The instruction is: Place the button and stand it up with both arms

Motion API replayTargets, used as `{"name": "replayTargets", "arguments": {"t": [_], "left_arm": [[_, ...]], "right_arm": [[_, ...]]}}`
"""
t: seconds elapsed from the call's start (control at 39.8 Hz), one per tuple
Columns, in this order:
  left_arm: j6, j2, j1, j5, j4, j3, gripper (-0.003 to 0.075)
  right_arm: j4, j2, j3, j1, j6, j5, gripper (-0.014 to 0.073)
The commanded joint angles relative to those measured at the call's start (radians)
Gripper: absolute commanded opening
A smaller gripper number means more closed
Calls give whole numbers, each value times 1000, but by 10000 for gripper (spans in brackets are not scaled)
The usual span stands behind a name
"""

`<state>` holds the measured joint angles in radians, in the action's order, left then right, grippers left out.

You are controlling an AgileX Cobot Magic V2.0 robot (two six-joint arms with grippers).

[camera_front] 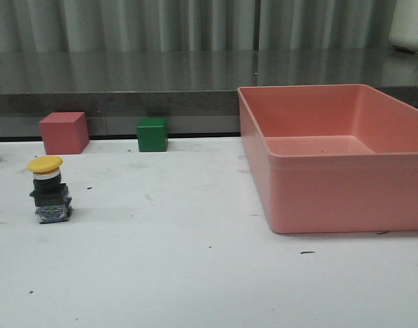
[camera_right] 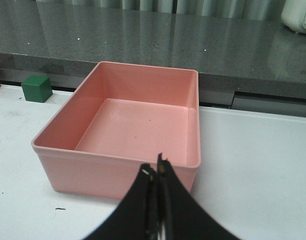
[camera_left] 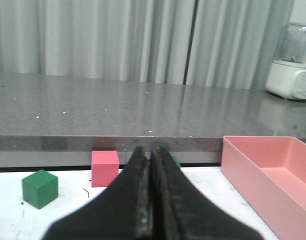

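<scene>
The button stands upright on the white table at the left in the front view, yellow mushroom cap on top, black body and blue-green base below. Neither arm shows in the front view. My left gripper is shut with nothing between its fingers and points toward the cubes at the table's back edge. My right gripper is shut and empty, just in front of the near wall of the pink bin. The button does not show in either wrist view.
A pink cube and a green cube sit at the table's back edge. Another green cube lies further left. The large empty pink bin fills the right side. A grey counter runs behind, with a white appliance on it.
</scene>
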<state>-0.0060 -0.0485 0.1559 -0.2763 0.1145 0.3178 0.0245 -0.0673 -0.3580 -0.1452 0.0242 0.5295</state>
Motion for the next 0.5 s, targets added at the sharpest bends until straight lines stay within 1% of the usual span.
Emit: {"name": "replayTargets", "arguments": {"t": [0.0,0.05,0.2,0.28,0.48], "left_arm": [[-19,48,-55,72,12,-20,-20],[-19,80,-89,72,12,-51,-20],[-19,76,-173,86,12,-127,-20],[-19,76,-199,110,12,-178,-20],[-19,76,-178,198,12,-313,-20]], "right_arm": [[12,-9,-24,6,-8,-87,-68],[12,-9,-24,6,-8,-87,-68],[12,-9,-24,6,-8,-87,-68],[12,-9,-24,6,-8,-88,-68],[12,-9,-24,6,-8,-88,-68]]}}
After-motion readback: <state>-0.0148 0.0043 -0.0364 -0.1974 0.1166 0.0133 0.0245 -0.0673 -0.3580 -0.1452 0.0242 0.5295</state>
